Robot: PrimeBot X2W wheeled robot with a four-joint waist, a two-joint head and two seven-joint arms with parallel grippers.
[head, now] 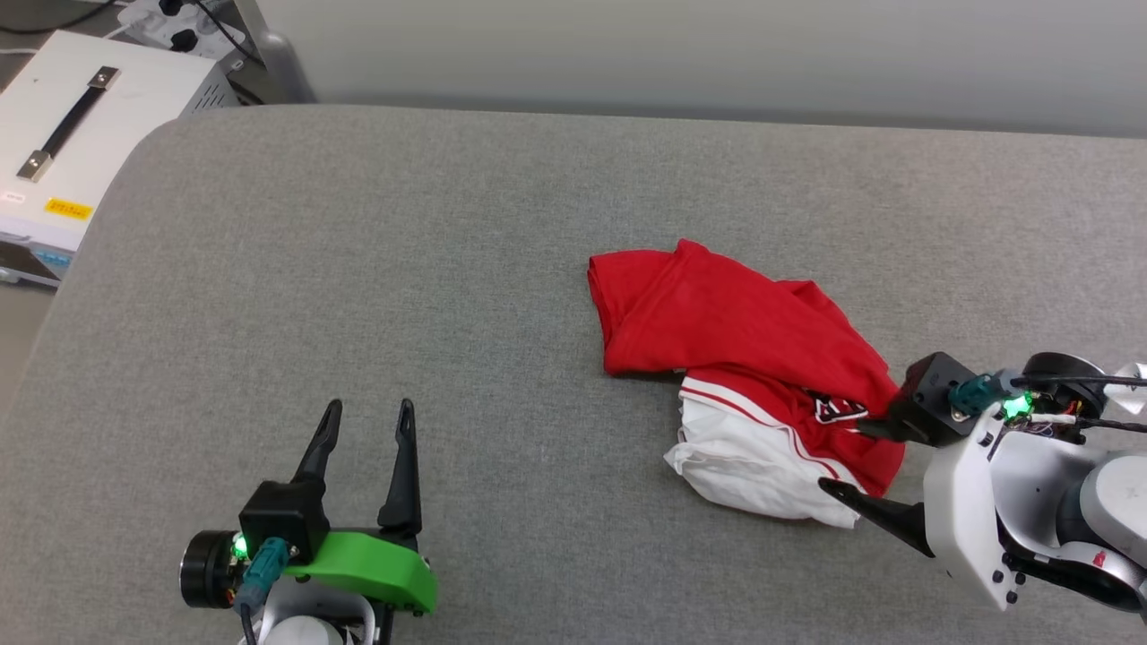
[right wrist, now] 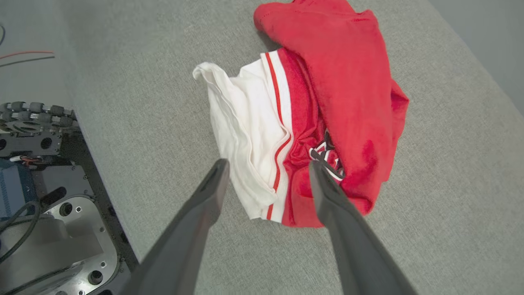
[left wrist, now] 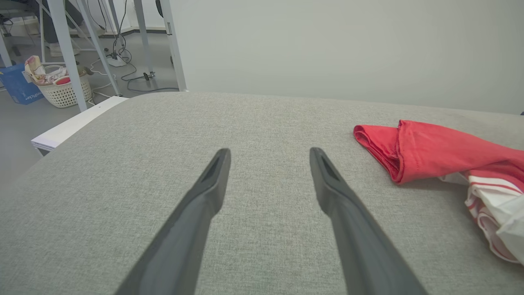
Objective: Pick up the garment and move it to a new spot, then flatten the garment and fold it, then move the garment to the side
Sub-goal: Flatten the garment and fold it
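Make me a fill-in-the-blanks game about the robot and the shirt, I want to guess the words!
The crumpled garment is mostly ____ in colour.
Its sleeve with the striped trim is ____.
The left hand and right hand are not shut: both are ____.
The hand beside the garment is the robot's ____ one.
Missing words: red; white; open; right.

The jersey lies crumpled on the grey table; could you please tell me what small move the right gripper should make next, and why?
Probably lower the right gripper slightly and close it. Its open fingers straddle the bunched edge of the jersey where the white sleeve meets red fabric, so a pinch there should lift it. The left gripper is open, well away.
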